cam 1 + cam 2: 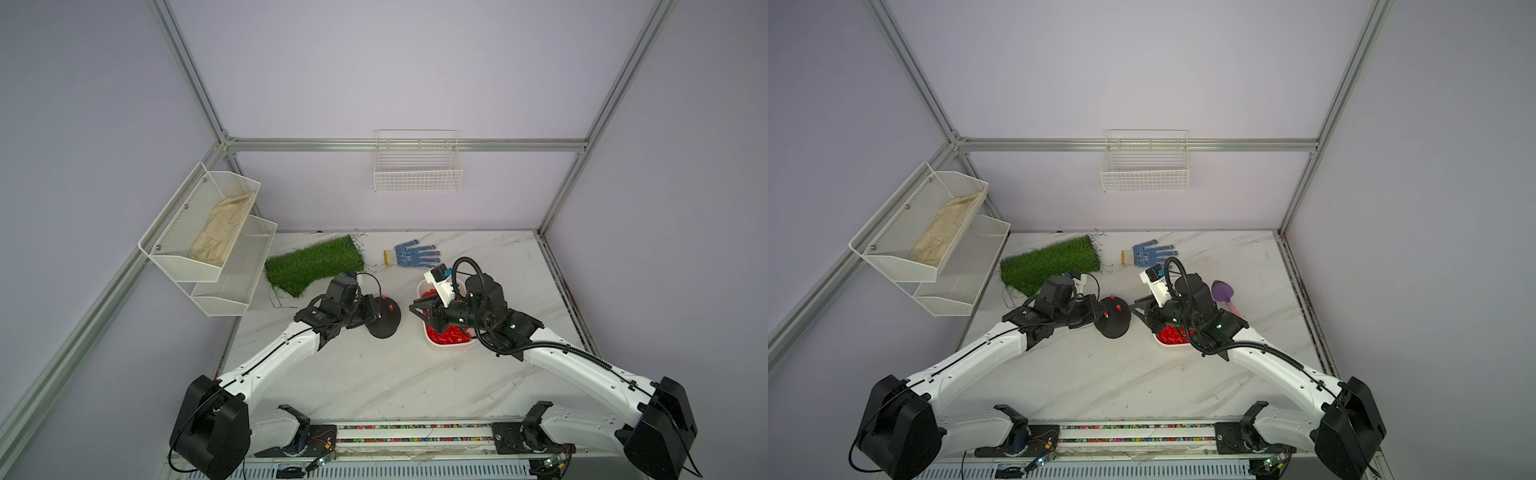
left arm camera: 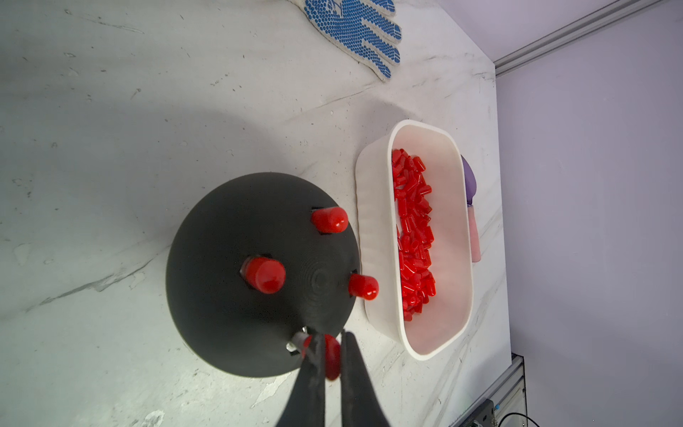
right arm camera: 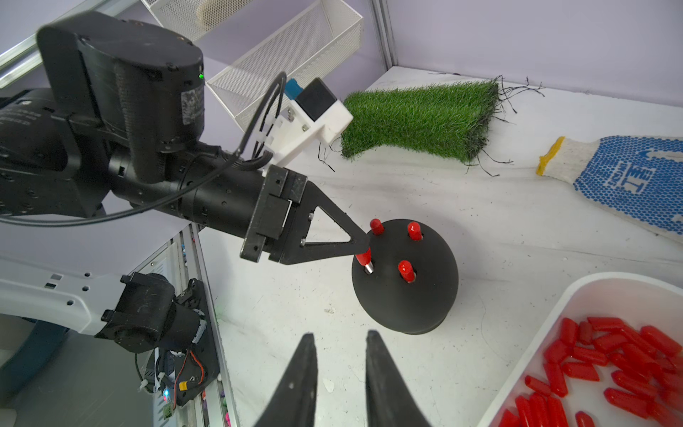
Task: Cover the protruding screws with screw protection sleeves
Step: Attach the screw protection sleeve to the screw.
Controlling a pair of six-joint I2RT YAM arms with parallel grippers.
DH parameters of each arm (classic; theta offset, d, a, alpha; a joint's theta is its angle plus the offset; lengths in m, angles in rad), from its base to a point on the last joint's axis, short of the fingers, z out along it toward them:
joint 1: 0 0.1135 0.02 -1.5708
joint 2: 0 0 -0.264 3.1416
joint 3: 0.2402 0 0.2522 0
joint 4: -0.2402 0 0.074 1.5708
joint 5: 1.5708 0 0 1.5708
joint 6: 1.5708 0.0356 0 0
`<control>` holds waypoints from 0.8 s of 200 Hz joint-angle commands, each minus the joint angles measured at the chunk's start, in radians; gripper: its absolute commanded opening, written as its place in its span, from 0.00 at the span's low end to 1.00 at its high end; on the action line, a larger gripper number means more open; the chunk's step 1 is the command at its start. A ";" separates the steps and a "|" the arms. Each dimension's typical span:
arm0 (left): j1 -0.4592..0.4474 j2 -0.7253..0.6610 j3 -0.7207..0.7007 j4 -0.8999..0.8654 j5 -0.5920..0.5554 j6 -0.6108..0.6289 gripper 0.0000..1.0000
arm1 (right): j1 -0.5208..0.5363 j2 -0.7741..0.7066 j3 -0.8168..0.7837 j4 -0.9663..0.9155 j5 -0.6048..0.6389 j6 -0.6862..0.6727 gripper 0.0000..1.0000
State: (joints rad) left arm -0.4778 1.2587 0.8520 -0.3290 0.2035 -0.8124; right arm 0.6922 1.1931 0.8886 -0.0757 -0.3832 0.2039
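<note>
Three screw protection sleeves (image 2: 264,275) stand beyond the left gripper (image 2: 330,338), which pinches a fourth sleeve (image 3: 363,256); right gripper (image 3: 340,336) slightly parted, empty.

A green turf mat (image 1: 313,266) and a blue-dotted glove (image 1: 413,254) are laid apart near the far edge of a marbled tabletop (image 1: 374,374). A purple scoop (image 1: 1222,292) is seen just beside a white tray (image 2: 373,207). A wire basket (image 1: 417,174) is hung on the back wall. A beige cloth (image 1: 222,230) is held in the upper tier of a mesh shelf (image 1: 183,216).
</note>
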 commanded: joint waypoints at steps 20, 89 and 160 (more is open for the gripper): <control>0.007 0.003 -0.024 0.025 -0.008 -0.001 0.09 | 0.007 -0.018 0.028 -0.006 -0.013 -0.011 0.27; 0.007 -0.004 -0.017 0.010 -0.015 0.009 0.09 | 0.007 -0.011 0.027 -0.008 -0.015 -0.012 0.27; 0.008 -0.003 -0.019 0.009 -0.013 0.007 0.09 | 0.007 0.019 0.052 -0.074 -0.034 -0.042 0.27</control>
State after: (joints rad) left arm -0.4778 1.2587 0.8520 -0.3302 0.2031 -0.8116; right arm 0.6922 1.1995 0.9051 -0.1085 -0.3977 0.1925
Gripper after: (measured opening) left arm 0.094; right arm 0.269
